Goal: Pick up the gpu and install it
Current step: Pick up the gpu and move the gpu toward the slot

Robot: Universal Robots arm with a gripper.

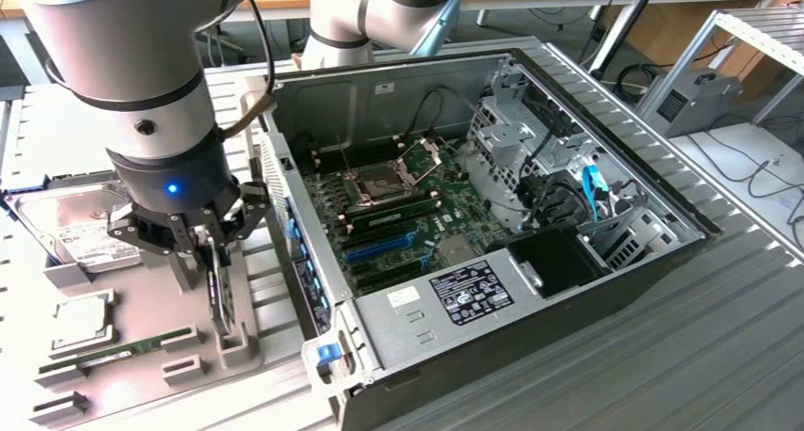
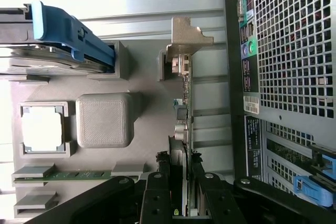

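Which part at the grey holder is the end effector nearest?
The gpu, hanging on edge from the end effector; hard drive, processor and memory stick lie aside.

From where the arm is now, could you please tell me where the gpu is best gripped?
Keep the gpu pinched across its flat faces at mid-length, from straight above: it hangs on edge from the gripper, out of the holder, bracket at one end.

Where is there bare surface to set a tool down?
Free: the ribbed metal table on the exterior view's right of the computer case. Crowded: the grey parts tray with hard drive, CPU and memory stick, the claw holding the gpu above it.
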